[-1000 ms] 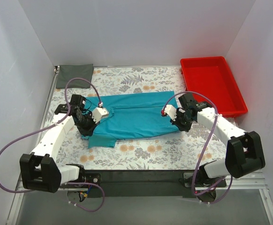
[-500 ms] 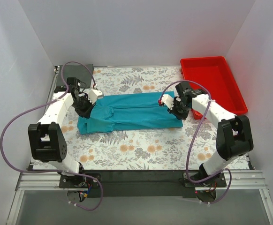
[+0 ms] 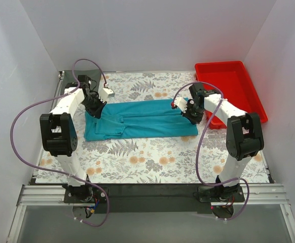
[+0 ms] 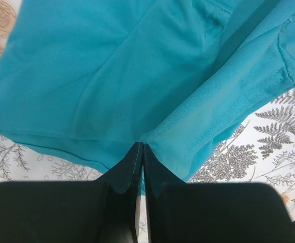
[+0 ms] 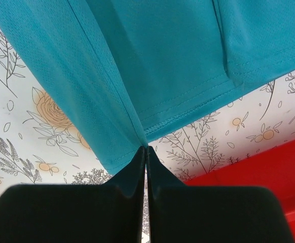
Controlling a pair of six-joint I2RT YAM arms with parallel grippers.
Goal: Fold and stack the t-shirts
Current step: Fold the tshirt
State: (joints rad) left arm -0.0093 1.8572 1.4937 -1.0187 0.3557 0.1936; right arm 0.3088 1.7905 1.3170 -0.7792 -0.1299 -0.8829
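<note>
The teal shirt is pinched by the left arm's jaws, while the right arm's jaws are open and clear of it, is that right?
Not quite: the jaws of the right arm are shut on the teal shirt too, pinching its edge, as the right wrist view shows. The left arm does pinch it.
</note>
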